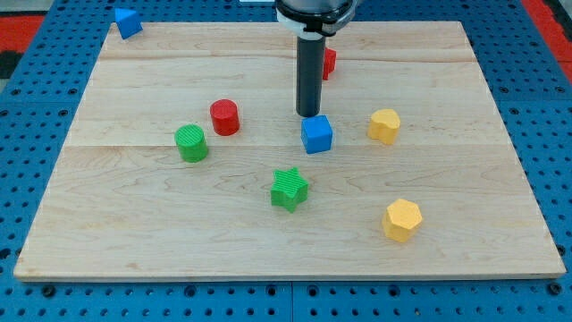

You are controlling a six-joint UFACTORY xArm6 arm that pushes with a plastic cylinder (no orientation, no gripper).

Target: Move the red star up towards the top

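A red block (330, 62), mostly hidden behind the rod, sits near the view's top centre; its shape cannot be made out, and it may be the red star. My tip (310, 114) rests on the board just below and left of it, directly above the blue cube (316, 135) and very close to it. A red cylinder (224, 117) stands to the tip's left.
A green cylinder (191, 143) stands left of centre. A green star (289, 189) lies below the blue cube. Two yellow blocks sit on the right (384, 126) and lower right (401, 220). A blue triangular block (128, 22) sits at the board's top left corner.
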